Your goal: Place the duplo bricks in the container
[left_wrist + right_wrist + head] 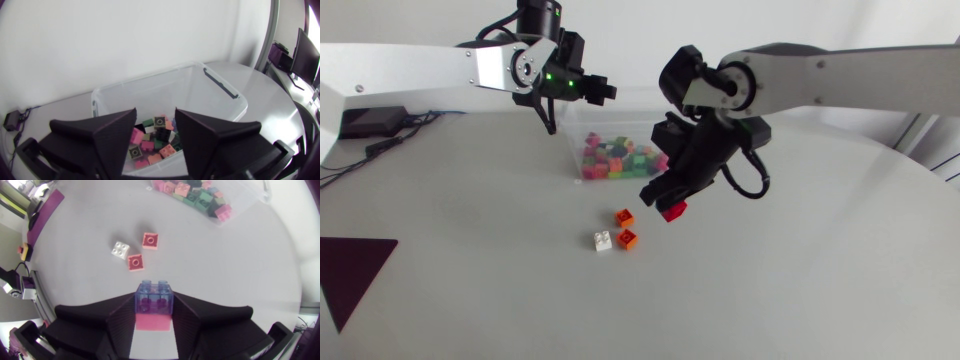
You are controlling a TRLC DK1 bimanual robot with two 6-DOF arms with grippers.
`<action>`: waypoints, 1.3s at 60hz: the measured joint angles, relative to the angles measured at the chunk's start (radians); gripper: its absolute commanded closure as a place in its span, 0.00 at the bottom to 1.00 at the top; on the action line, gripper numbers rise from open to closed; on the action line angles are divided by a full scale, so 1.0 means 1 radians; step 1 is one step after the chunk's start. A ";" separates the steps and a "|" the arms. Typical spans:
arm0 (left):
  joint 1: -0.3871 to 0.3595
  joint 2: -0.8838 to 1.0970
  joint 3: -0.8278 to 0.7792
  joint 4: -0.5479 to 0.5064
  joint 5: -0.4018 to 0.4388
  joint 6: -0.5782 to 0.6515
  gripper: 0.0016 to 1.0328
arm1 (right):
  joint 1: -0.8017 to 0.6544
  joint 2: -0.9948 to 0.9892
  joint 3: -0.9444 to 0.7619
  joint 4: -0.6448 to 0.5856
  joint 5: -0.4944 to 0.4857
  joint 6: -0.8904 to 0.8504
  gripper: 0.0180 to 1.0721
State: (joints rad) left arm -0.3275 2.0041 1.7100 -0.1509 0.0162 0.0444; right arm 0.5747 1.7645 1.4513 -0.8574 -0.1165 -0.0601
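The clear container [582, 135] at the back centre holds several coloured duplo bricks [620, 158]. My left gripper [598, 91] hangs above its back left corner. In the left wrist view it [155, 134] is open, and the container's bricks [152, 142] show below the gap. In front of the container my right gripper [663, 196] is shut on a brick [672, 210] above the table. That brick looks red from the head view and bluish at its studded end [154, 299] in the right wrist view. On the table lie two orange bricks [624, 217] [628, 238] and a white brick [603, 240].
The three loose bricks [135, 261] lie to the left of my right gripper [154, 311], in front of the container [235, 202]. A dark purple triangle [350, 270] marks the table's left front. Cables and a black box [370, 122] lie at the back left.
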 measured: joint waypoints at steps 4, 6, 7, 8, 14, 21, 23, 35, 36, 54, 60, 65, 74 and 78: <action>0.006 0.002 0.000 0.001 -0.003 0.000 0.07 | -0.014 -0.005 0.023 0.004 -0.015 -0.009 0.74; 0.011 -0.004 -0.008 0.008 -0.003 0.000 0.07 | -0.022 -0.008 0.039 0.013 -0.018 -0.015 0.74; 0.013 -0.010 -0.014 0.012 -0.003 0.001 0.07 | -0.026 -0.010 0.047 0.018 -0.019 -0.015 0.74; 0.014 -0.019 -0.025 0.014 -0.003 0.002 0.07 | -0.029 -0.011 0.052 0.023 -0.023 -0.015 0.74; 0.027 -0.100 -0.129 0.015 0.013 0.023 0.07 | -0.058 -0.013 0.103 0.048 -0.046 -0.019 0.74; 0.040 -0.225 -0.258 0.014 0.057 0.090 0.07 | -0.093 -0.012 0.176 0.082 -0.064 -0.018 0.74; 0.042 -0.266 -0.296 0.013 0.073 0.116 0.07 | -0.101 -0.012 0.196 0.088 -0.068 -0.018 0.74; 0.046 -0.430 -0.454 -0.083 0.153 0.292 0.07 | -0.128 0.043 0.315 0.182 -0.087 -0.018 0.74; 0.046 -0.434 -0.463 -0.092 0.158 0.304 0.07 | -0.129 0.051 0.322 0.188 -0.090 -0.018 0.74; -0.030 -0.421 -0.608 -0.228 0.217 0.539 0.07 | -0.135 0.170 0.400 0.286 -0.097 -0.001 0.74; -0.038 -0.380 -0.608 -0.247 0.239 0.586 0.07 | -0.145 0.192 0.427 0.311 -0.097 0.008 0.74; -0.040 -0.348 -0.610 -0.254 0.242 0.614 0.07 | -0.153 0.215 0.447 0.339 -0.097 0.009 0.74; -0.047 -0.307 -0.610 -0.259 0.249 0.649 0.07 | -0.163 0.269 0.474 0.383 -0.097 0.009 0.74; -0.049 -0.294 -0.610 -0.259 0.250 0.665 0.07 | -0.164 0.294 0.481 0.405 -0.097 0.009 0.74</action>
State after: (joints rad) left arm -0.3763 1.7103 1.1000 -0.4103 0.2661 0.7094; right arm 0.4107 2.0583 1.9327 -0.4522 -0.2134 -0.0509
